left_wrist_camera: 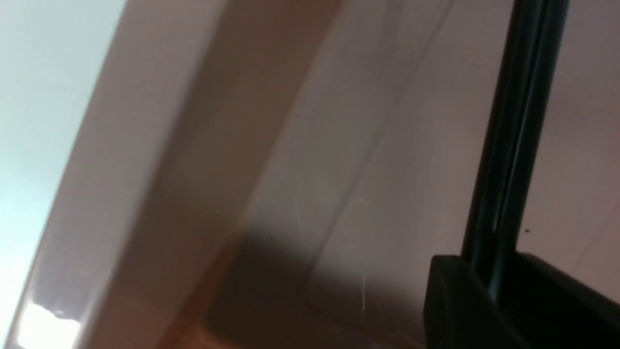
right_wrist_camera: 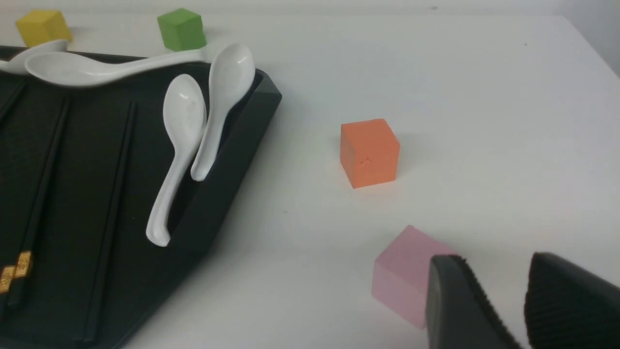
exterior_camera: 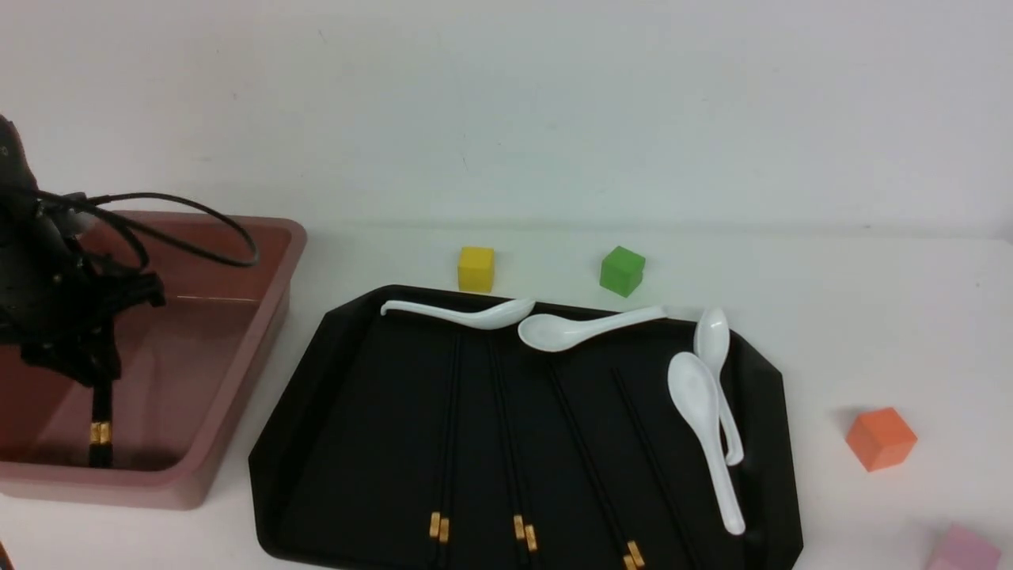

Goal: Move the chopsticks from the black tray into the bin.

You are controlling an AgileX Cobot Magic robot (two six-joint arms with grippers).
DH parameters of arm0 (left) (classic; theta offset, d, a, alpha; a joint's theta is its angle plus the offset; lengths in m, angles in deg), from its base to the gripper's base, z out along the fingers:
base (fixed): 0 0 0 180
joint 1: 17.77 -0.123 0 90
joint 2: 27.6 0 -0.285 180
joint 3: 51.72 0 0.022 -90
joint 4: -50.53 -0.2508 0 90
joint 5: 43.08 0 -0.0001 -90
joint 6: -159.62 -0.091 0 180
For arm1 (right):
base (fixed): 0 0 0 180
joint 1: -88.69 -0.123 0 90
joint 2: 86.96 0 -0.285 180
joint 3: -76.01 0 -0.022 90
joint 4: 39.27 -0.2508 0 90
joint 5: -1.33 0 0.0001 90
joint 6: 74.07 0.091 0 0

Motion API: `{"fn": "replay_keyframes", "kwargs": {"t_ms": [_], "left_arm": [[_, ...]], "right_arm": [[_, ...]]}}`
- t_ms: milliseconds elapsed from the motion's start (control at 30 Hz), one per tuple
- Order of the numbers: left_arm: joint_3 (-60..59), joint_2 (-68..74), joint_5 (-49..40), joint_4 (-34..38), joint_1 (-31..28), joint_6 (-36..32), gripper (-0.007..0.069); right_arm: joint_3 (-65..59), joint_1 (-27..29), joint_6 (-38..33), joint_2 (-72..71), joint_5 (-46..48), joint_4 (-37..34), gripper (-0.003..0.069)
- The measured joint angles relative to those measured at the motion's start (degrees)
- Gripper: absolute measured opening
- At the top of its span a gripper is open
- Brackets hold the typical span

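My left gripper [exterior_camera: 93, 376] hangs inside the dusty-pink bin [exterior_camera: 265, 321], shut on a pair of black chopsticks [exterior_camera: 100, 427] that points down, gold bands low, ends near the bin floor. In the left wrist view the held chopsticks [left_wrist_camera: 513, 135] run out from between the shut fingers [left_wrist_camera: 450, 300] over the bin's floor. Several more pairs of chopsticks [exterior_camera: 451, 427] lie side by side in the black tray [exterior_camera: 301, 427]. My right gripper [right_wrist_camera: 494, 259] is open and empty, low over the table beside a pink cube, right of the tray [right_wrist_camera: 232, 160]; it is out of the front view.
Several white spoons [exterior_camera: 700, 412] lie along the tray's far and right sides. A yellow cube [exterior_camera: 476, 268] and a green cube [exterior_camera: 622, 271] stand behind the tray. An orange cube [exterior_camera: 880, 438] and a pink cube [right_wrist_camera: 407, 271] stand on the table to its right.
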Motion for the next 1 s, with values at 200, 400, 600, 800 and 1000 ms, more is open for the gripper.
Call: {"fn": "replay_keyframes", "kwargs": {"t_ms": [200,400,600,800,1000], "left_arm": [[0.0,-2.43,-1.03,1.48,0.0,0.3,0.0238],[0.0,-7.49,-4.92,2.06,0.0,0.42,0.0161],[0.0,-14.67,-9.85,6.37,0.0,-2.66,-0.0013],[-0.89,-22.65,-13.01,12.44,0.0,-6.51,-0.0013],[-9.68,-35.51,-8.26,20.17,0.0,-13.62,-0.0013]], "right_arm": [[0.0,0.0,0.0,0.0,0.0,0.0,0.024],[0.0,0.0,0.0,0.0,0.0,0.0,0.024],[0.0,0.0,0.0,0.0,0.0,0.0,0.024],[0.0,0.0,0.0,0.0,0.0,0.0,0.024],[0.0,0.0,0.0,0.0,0.0,0.0,0.024]]}}
